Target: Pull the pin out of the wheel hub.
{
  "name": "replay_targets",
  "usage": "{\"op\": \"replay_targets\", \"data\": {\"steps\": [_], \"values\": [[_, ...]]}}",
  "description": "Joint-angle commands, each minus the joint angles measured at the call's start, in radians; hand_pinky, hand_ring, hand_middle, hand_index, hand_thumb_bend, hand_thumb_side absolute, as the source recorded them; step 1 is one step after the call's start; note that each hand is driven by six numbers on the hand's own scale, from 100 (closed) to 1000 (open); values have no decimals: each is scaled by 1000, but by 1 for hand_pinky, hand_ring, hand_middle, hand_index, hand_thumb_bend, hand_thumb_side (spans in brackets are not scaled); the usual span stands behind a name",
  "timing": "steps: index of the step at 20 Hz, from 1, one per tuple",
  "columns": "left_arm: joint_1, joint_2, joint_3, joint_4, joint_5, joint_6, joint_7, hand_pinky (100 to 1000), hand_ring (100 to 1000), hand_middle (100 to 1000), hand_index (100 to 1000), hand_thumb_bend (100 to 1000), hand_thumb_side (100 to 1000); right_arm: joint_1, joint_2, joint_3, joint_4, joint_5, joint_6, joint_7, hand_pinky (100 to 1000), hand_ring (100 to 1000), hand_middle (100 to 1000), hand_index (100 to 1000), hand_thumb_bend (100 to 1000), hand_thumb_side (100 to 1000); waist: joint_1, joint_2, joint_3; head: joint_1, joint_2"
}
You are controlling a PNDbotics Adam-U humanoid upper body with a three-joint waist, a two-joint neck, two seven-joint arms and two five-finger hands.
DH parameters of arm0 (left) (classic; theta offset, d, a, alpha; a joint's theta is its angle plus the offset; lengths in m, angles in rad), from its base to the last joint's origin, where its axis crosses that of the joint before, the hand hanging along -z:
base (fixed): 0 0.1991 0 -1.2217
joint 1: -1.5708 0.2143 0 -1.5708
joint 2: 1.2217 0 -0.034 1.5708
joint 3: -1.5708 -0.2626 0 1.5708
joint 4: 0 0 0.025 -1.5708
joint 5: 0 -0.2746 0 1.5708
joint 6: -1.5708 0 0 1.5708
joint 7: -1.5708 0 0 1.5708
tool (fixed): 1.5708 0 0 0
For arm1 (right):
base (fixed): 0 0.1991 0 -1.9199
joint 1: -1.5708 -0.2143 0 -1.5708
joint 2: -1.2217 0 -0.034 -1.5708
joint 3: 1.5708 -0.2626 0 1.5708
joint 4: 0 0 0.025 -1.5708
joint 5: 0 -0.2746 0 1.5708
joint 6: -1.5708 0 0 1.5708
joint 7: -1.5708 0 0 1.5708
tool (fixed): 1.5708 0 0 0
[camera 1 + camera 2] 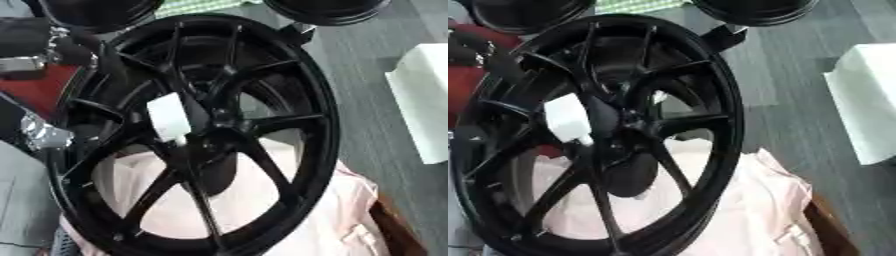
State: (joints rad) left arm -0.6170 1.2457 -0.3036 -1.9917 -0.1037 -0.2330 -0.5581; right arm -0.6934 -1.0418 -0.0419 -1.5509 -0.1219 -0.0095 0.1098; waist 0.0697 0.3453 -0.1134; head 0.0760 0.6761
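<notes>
A large black spoked wheel hub [289, 85] stands tilted on a pink cloth [324, 215] and fills most of both views. A white block-shaped piece [168, 117], which may be the pin's head, sits just left of the hub's centre, with a small white tip under it [585, 141]. My left arm [83, 52], black with silver joints, comes in from the upper left and reaches the rim. Its hand blends into the dark spokes near the white piece. My right hand shows in neither view.
Two more black wheels [96, 12] [328, 11] stand at the top edge. A white box [424, 100] sits on the grey floor at the right. A red surface [35, 87] lies behind the rim at the left. A brown edge [398, 230] borders the cloth.
</notes>
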Motion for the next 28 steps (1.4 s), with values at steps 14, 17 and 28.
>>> {"op": "replay_targets", "data": {"steps": [14, 17, 28], "values": [[-189, -82, 46, -8, 211, -12, -277, 847, 798, 770, 837, 483, 100, -5, -13, -5, -4, -3, -2, 1, 841, 724, 668, 739, 100, 512, -2, -31, 3, -10, 3], [-223, -107, 30, 1, 227, -13, -283, 842, 791, 763, 829, 475, 100, -7, -10, -4, -3, -4, -3, 2, 842, 724, 668, 739, 100, 513, -1, -32, 1, -8, 3], [-309, -186, -45, 64, 252, -12, -347, 834, 781, 764, 828, 455, 100, -16, 3, 0, -1, -8, -4, 4, 843, 723, 669, 738, 100, 518, 2, -31, -10, 0, 2]]}}
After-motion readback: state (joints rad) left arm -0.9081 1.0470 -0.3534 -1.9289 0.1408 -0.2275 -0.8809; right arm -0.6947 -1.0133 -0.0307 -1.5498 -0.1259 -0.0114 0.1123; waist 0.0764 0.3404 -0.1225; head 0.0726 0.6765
